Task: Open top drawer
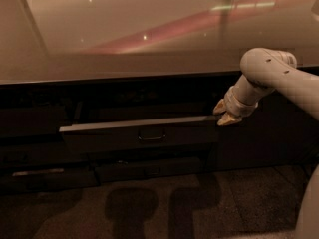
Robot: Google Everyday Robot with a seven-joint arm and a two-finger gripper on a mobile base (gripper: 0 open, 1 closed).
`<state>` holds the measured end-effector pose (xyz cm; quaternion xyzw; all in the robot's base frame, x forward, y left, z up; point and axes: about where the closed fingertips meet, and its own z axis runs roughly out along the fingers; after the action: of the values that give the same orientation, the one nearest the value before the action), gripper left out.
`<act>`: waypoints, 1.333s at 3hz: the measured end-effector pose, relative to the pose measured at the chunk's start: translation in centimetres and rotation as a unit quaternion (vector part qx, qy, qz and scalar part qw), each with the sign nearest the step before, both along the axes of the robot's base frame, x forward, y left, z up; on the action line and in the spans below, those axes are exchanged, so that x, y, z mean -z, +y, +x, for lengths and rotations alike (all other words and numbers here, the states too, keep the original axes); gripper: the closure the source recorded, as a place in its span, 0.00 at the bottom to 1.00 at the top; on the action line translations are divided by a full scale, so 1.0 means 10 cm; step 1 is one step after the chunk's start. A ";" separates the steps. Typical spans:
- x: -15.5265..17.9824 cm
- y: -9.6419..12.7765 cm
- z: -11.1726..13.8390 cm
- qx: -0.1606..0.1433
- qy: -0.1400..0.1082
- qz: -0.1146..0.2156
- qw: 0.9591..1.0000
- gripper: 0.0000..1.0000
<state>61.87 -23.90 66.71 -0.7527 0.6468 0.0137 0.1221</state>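
Observation:
The top drawer (114,136) is a wide dark grey front with a small bar handle (152,136) at its middle. It stands pulled out from the cabinet under the counter, its pale top edge showing. My gripper (223,115) is at the drawer's right end, level with its top edge, on a white arm coming in from the right. It is to the right of the handle, not on it.
A glossy pale countertop (149,34) overhangs the drawers. A shorter dark drawer front (149,171) sits below the top one. A dark cabinet door (264,143) is to the right behind the arm. The floor (149,208) in front is dark carpet with shadows.

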 end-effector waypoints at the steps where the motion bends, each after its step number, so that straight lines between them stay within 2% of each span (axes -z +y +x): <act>1: -0.01 0.00 0.00 0.000 0.000 0.000 1.000 1.00; 3: -0.01 -0.02 -0.07 -0.002 0.001 0.001 1.000 1.00; 4: -0.10 -0.05 -0.15 -0.012 -0.015 0.001 1.000 1.00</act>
<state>60.37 -24.43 67.72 -0.7606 0.6356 0.0040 0.1324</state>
